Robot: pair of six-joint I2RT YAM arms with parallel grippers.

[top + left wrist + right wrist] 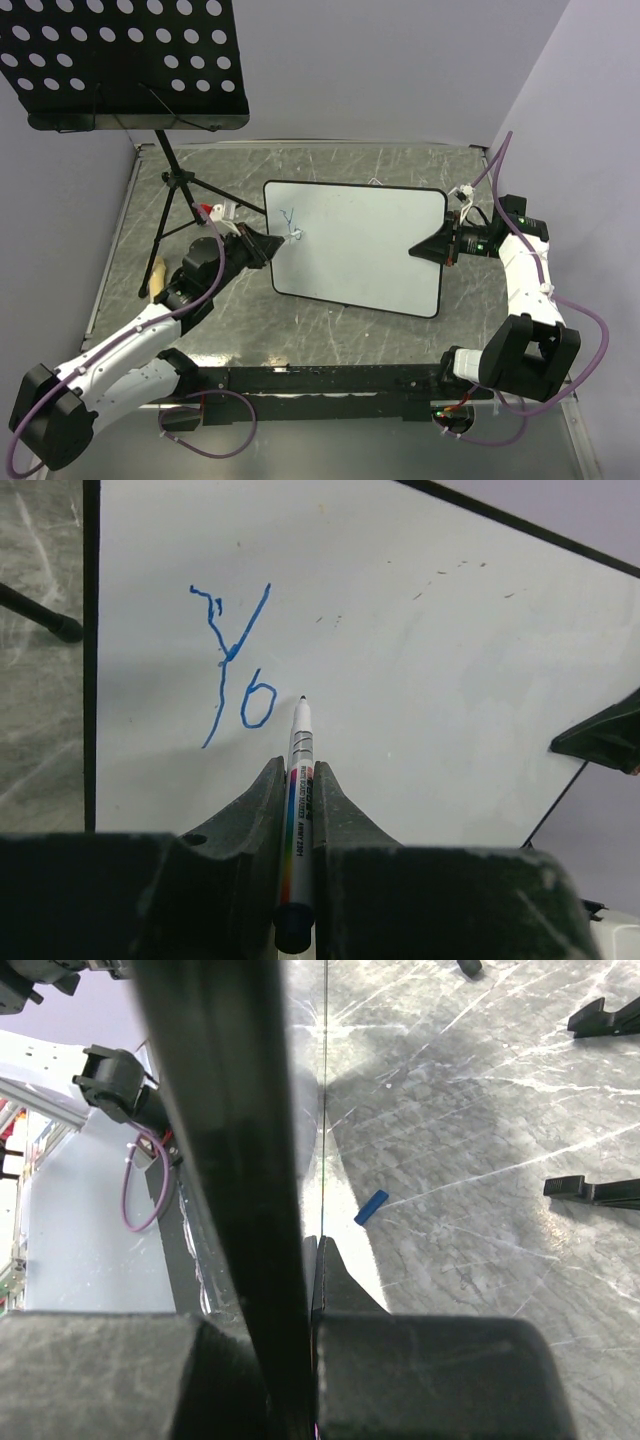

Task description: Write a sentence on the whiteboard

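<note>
Clearly, the writing was only at its beginning. The board [360, 250] stood in the middle of the tabletop [300, 345], leaning a little, and the right tool [425, 250] was clamped on its right edge; in the right wrist view the dark frame ran between the two fingers. The left tool [298, 770] was closed tightly on a marker [300, 742], which pointed forward at the white surface. Of the sentence [235, 670] only a blue "Y" and a small "o" were there, near the upper left corner. The marker tip was just to the right of the "o". Whether it touched the surface, I could not tell.

Several things could go wrong from here, in my judgement. The board was held at one edge only, so a strong push of the marker on the far side could turn or bend it away, and the line would break. The marker was thin and smooth, and it could slide back between the fingers if pressed too hard. The "Y" was already shaky, so the next letters could also come uneven or run into the "o". Finally, the fingers could smear fresh ink if they came too low over the letters.
</note>
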